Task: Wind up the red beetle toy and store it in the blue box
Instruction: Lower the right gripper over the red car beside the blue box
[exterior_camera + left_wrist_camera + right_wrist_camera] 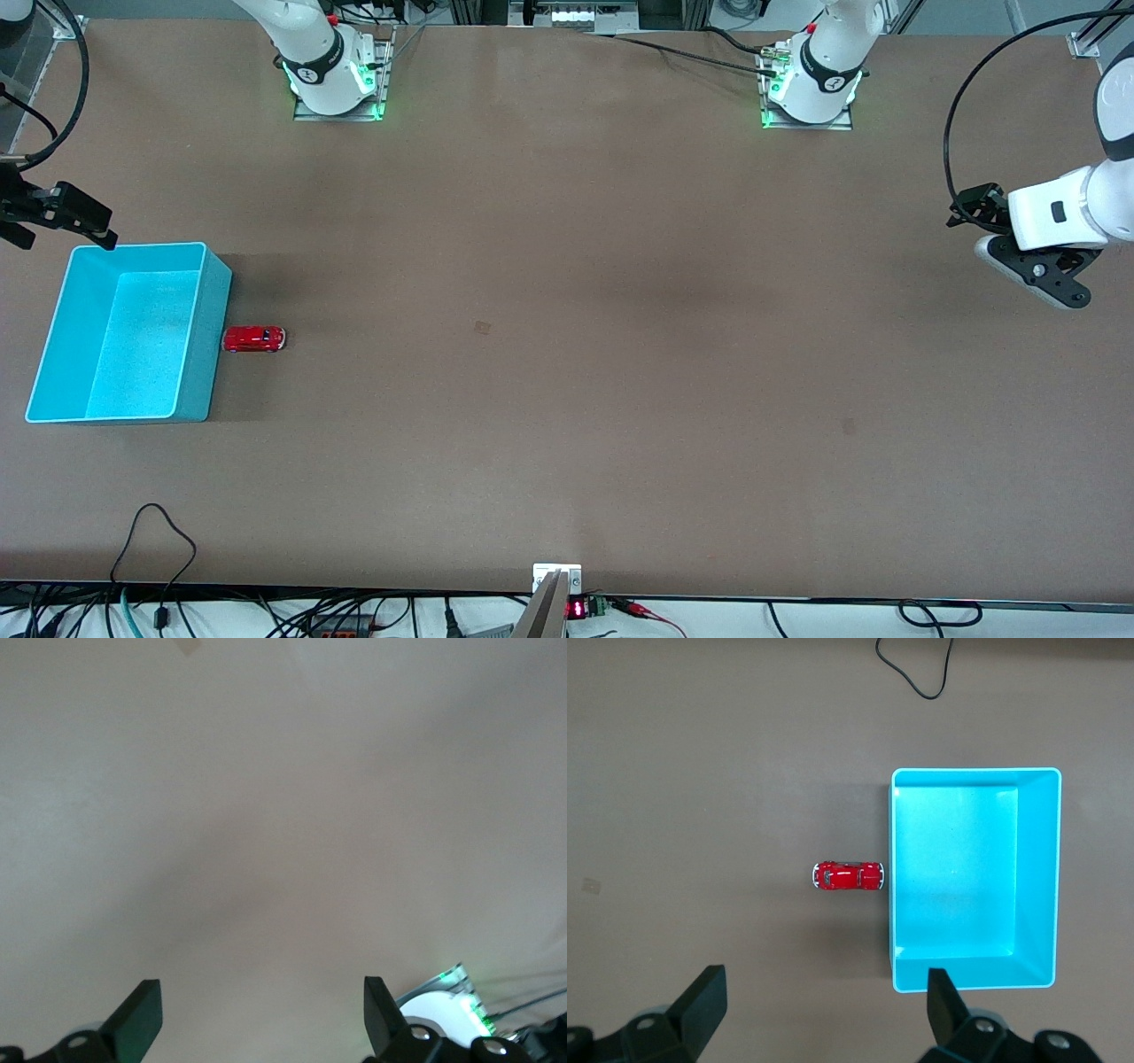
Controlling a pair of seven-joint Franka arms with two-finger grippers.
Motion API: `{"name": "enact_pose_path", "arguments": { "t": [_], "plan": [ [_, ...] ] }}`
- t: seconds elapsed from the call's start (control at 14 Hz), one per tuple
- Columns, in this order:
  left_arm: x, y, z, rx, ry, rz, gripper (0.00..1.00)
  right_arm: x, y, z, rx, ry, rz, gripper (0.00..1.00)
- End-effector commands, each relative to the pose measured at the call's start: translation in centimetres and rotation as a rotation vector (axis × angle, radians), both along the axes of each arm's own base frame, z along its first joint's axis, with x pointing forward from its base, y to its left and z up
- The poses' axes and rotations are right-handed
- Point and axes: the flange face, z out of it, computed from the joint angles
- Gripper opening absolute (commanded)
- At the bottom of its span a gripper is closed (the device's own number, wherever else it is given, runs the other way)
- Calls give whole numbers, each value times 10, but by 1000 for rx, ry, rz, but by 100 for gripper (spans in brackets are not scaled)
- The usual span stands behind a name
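Brown matte tabletop (567,354) fills the front view, with both arm bases bolted along its edge farthest from the front camera. Next in size, the light cyan-blue rectangular plastic box (53,337) sits at the right arm's end of the table, open side up, its speckled paler floor bare. The right gripper (66,217) hangs in the air at that same end, over the table just past the box's wall farthest from the front camera; in the right wrist view its two black fingers (700,1005) stand wide apart with nothing between them. The left gripper (974,213) hovers over the left arm's end of the table, well apart from the box, and its fingers (137,1019) are likewise spread and hold nothing. Smallest, the tiny glossy red beetle-shaped toy car (254,338) rests on its wheels on the tabletop just beside the box's outer long wall, one end toward the wall; whether it touches is unclear.
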Motion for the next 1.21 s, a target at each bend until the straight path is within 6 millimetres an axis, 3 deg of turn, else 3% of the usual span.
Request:
{"name": "enact_pose_path", "arguments": {
  "t": [0.0, 0.36, 0.43, 0.5, 0.64, 0.79, 0.86, 1.0, 1.14],
  "plan": [
    [6, -35, 21, 32, -28, 108, 100, 3, -3, 1, 12, -8, -12, 100],
    [16, -74, 37, 46, -73, 196, 100, 13, 9, -24, 5, 49, 17, 100],
    [19, -74, 41, 43, -82, 204, 100, 14, 13, -27, 4, 54, 21, 100],
    [29, -67, 33, 22, -72, 215, 100, 22, 17, -42, 10, 73, 28, 100],
    [23, -87, 49, 22, -100, 234, 100, 25, 20, -52, 18, 90, 29, 100],
    [30, -70, 55, 54, -159, 426, 100, 27, 29, -64, 25, 116, 47, 100],
    [32, -71, 58, 24, -177, 499, 100, 29, 33, -68, 24, 122, 70, 100],
    [21, -61, 71, 17, -217, 537, 100, 37, 41, -83, 19, 137, 136, 100],
    [15, -60, 70, 17, -232, 538, 100, 45, 40, -101, 17, 148, 159, 100]
  ]
}}
